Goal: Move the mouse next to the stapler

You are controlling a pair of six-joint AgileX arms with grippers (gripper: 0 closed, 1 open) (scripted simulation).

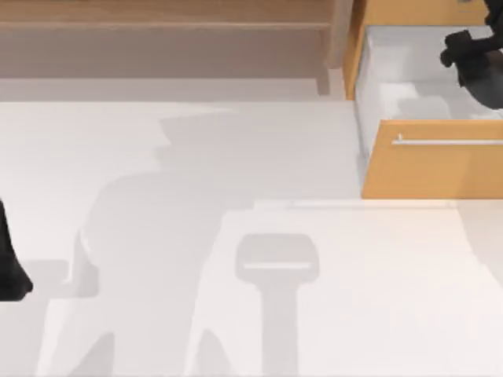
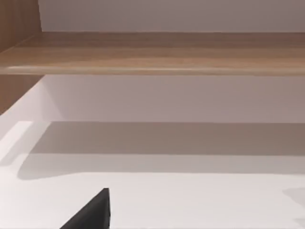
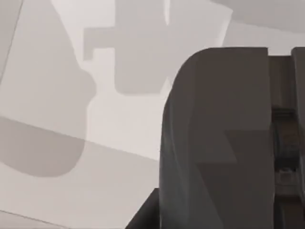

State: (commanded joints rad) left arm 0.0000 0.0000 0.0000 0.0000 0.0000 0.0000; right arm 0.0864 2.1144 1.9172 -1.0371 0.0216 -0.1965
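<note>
Drawer, top view: orange wooden drawer front [image 1: 432,169] with a silver bar handle [image 1: 448,142], pulled open at the table's far right, its white inside bare to the camera.
Right gripper, top view: dark right gripper [image 1: 471,63] hangs over the open drawer; whether it is spread or closed I cannot tell.
Mouse, top view: small dark grey-black two-lobed mouse [image 1: 454,45] (my reading of the rounded shape at the gripper's tip) sits over the drawer's far end. I cannot tell whether it is touching the gripper or only just beside it.
Left gripper, top view: dark left gripper [image 1: 9,271] is parked at the left edge of the white table [image 1: 236,157], well apart from the drawer.
Shelf, left wrist view: long brown wooden shelf [image 2: 152,52] runs above the white surface; a black wedge of the left gripper [image 2: 93,212] juts in, its state not readable.
Block, right wrist view: large dark grey rounded block [image 3: 214,143] looms close over a pale shadowed surface [image 3: 71,200]; gripper part or mouse, I cannot say.
Handling: probably light, rigid and smooth-shelled, so apt to slip.
Hold: best taken across the narrow waist between the lobes, low on the flanks, with a modest squeeze.
</note>
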